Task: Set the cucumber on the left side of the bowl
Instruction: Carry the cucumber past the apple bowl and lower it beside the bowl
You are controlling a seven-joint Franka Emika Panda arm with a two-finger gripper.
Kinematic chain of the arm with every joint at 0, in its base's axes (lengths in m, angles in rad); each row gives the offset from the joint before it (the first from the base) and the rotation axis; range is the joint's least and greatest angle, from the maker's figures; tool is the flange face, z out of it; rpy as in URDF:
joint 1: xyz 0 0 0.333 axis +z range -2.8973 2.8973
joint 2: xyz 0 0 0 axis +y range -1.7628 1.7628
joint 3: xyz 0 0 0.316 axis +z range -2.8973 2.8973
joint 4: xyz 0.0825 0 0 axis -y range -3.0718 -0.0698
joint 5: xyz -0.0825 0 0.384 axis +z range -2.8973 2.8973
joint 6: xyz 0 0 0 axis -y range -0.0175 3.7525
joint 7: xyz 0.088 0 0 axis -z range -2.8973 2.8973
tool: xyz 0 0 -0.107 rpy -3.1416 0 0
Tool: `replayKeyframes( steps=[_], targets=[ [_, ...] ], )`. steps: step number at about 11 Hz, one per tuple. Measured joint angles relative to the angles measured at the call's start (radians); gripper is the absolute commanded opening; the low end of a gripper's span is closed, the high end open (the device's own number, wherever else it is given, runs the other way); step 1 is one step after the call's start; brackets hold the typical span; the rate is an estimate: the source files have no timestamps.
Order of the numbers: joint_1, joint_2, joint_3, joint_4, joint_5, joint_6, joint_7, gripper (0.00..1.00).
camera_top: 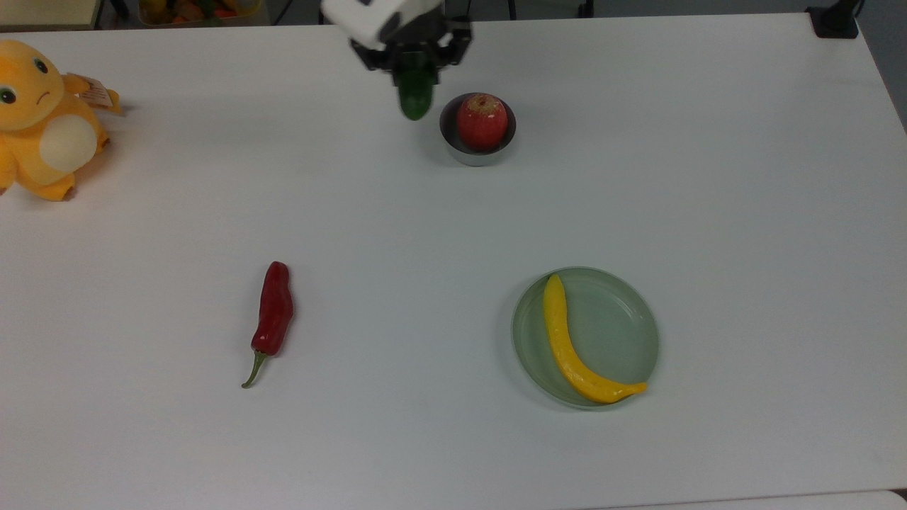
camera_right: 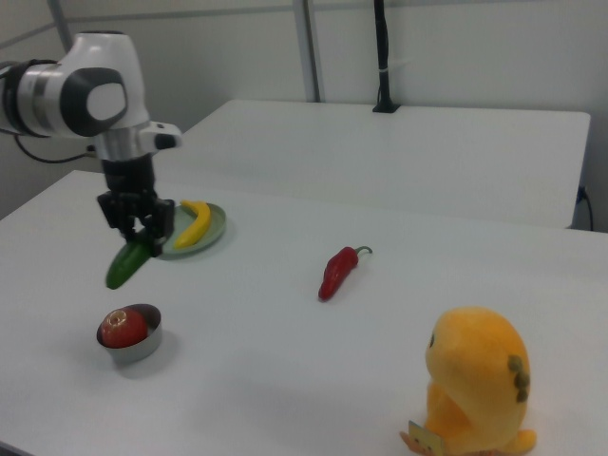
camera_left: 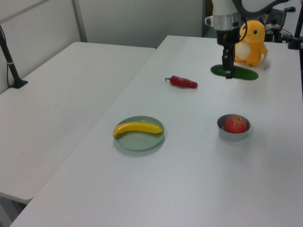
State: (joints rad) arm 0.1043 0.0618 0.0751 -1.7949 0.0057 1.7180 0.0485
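On the white surface [camera_top: 708, 177], the plate [camera_top: 623, 312] sits at the bowl's 5 o'clock in the top view. The pincer [camera_top: 414, 64] grips the cucumber [camera_top: 414, 99] aloft at 10 o'clock of the bowl [camera_top: 453, 145].

So the gripper [camera_top: 417, 67] held the cucumber [camera_top: 414, 99] up off the table [camera_top: 708, 177], just off the bowl [camera_top: 453, 150] toward the top view's left. An apple [camera_top: 482, 122] sat in the bowl. Nearer the top view's bottom edge a banana [camera_top: 574, 347] lay in a plate [camera_top: 623, 319], with the chilli [camera_top: 273, 315] well apart toward the top view's left. A plush toy [camera_top: 42, 120] stood at the top view's far left edge. In the right view the cucumber [camera_right: 128, 263] hung tilted above the bowl [camera_right: 138, 347].
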Motion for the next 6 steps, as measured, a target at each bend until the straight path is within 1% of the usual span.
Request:
replayKeyframes(
  steps=[2, 4, 6],
  targets=[
    [0.021, 0.008, 0.095, 0.000, 0.001, 0.000, 0.104, 0.14],
    [0.063, 0.031, 0.145, -0.003, 0.001, 0.014, 0.194, 0.14],
    [0.088, 0.088, 0.176, -0.011, 0.001, 0.095, 0.277, 0.14]
  ],
)
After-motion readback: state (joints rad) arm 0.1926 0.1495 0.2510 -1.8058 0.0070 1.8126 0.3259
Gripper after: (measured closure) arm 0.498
